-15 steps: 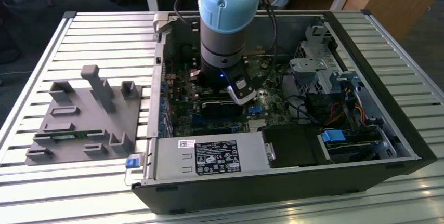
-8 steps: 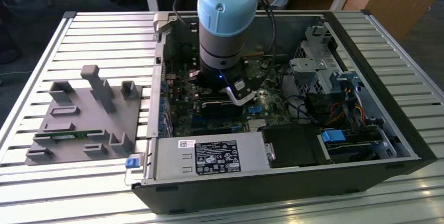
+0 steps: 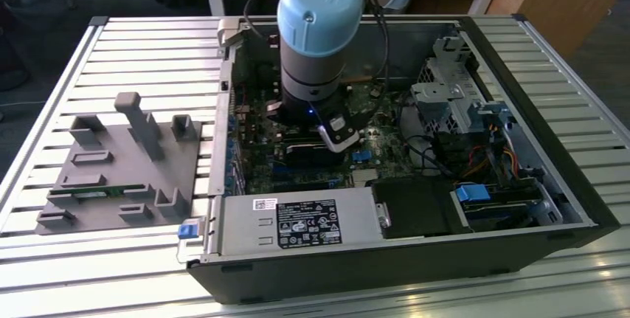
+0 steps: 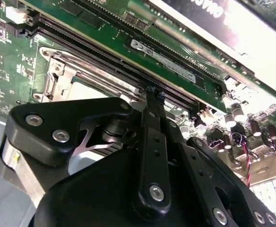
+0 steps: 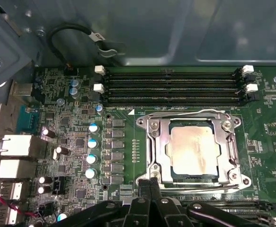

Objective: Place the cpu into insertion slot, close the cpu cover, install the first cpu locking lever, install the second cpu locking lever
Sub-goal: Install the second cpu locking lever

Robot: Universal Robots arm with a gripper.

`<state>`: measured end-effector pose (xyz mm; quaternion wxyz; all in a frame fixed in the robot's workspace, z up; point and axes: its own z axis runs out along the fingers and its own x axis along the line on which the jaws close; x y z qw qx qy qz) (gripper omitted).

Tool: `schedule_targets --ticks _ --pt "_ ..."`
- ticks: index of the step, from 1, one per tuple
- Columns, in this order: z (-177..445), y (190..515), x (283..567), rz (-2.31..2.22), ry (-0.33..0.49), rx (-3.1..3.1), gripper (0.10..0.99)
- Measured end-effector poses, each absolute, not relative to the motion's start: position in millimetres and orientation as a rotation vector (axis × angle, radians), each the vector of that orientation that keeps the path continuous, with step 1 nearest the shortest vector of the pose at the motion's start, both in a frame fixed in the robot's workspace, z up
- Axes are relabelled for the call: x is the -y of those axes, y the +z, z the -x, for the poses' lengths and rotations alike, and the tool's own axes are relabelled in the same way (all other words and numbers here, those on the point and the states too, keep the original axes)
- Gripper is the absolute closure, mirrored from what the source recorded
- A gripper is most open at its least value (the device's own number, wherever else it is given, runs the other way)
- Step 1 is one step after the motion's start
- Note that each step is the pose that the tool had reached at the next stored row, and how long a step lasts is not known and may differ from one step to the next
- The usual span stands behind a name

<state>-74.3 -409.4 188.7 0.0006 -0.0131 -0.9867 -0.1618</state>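
Observation:
The cpu (image 5: 194, 150), a dull metallic square, lies in the socket on the green motherboard. The cpu cover (image 5: 159, 142), a metal frame, lies flat around it, and its edge (image 4: 57, 75) also shows in the second wrist view. One wire lever (image 5: 190, 113) runs along the socket's side by the memory slots. A second lever (image 5: 209, 187) runs along the opposite side. My gripper (image 5: 149, 182) has its thin fingertips (image 4: 153, 92) pressed together at the socket's corner, by the end of that second lever. In the exterior view the arm (image 3: 313, 74) reaches down into the open computer case.
Empty memory slots (image 5: 171, 85) lie beside the socket, with capacitors (image 5: 93, 142) and rear ports (image 5: 14, 146) on another side. The power supply (image 3: 295, 223) and drive cage (image 3: 462, 104) crowd the case. A grey fixture (image 3: 118, 170) sits on the table at the exterior view's left.

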Motion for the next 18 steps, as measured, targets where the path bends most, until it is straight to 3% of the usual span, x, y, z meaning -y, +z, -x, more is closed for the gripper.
schedule_targets --ticks 18 --pt "80.2 186.1 407.8 0.041 -0.533 3.095 0.980"
